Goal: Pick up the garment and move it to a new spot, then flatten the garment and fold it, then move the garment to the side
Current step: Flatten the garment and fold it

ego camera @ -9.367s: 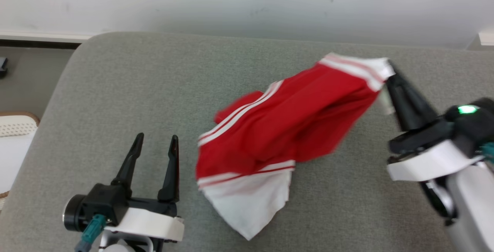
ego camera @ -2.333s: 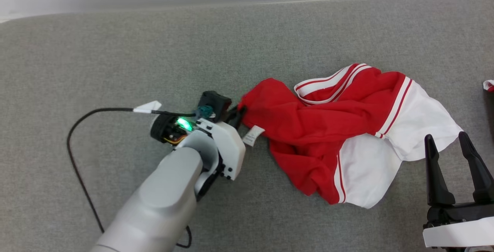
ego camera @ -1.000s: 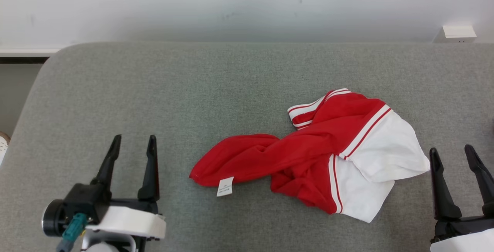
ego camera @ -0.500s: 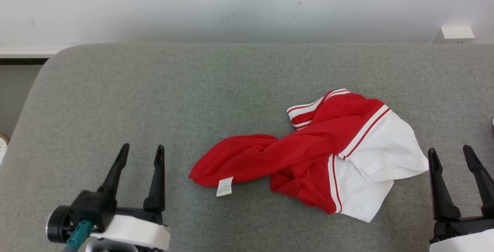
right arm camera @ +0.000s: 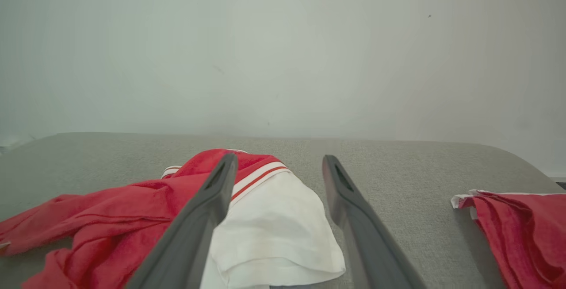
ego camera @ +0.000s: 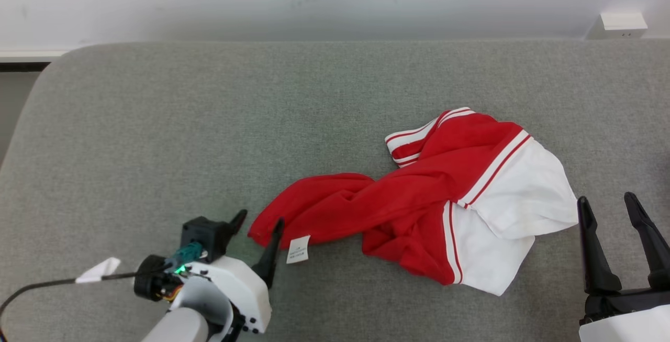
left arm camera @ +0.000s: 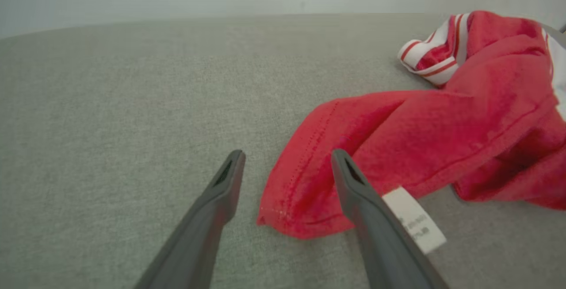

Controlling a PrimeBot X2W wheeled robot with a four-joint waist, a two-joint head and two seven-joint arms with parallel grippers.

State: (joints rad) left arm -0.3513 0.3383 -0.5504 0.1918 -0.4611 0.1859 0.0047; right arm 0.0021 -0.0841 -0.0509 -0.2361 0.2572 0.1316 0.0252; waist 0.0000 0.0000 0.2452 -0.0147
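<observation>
Left gripper (ego camera: 261,217): it is sitting low at the near left of the grey cushion (ego camera: 209,122). Its two dark fingers are standing wide apart, and it is pinching nothing.
Left gripper up close (left arm camera: 287,152): in the left wrist view the red end of the garment (left arm camera: 420,121) is lying between the two fingers. One finger is crossing in front of the red cloth. I cannot tell if it is touching the cloth.
Right gripper (ego camera: 604,198): it is sitting at the near right, with its fingers pointing up the head view and spread wide. It is holding nothing. It is sitting just beside the white part of the garment.
Garment (ego camera: 419,200): it is lying crumpled on the cushion, right of the middle. Its long red part is reaching out toward the left gripper. Its white part, edged with red and white stripes, is lying fairly flat on the right side.
Tag (ego camera: 298,249): a small white tag is hanging off the red end, just beside one finger of the left gripper.
Other cloth (right arm camera: 522,218): in the right wrist view another red and white cloth is lying on the cushion at the far right, well apart from the garment.
Cable (ego camera: 31,287): a dark cable with a small white flag on it is trailing away from the left wrist.
</observation>
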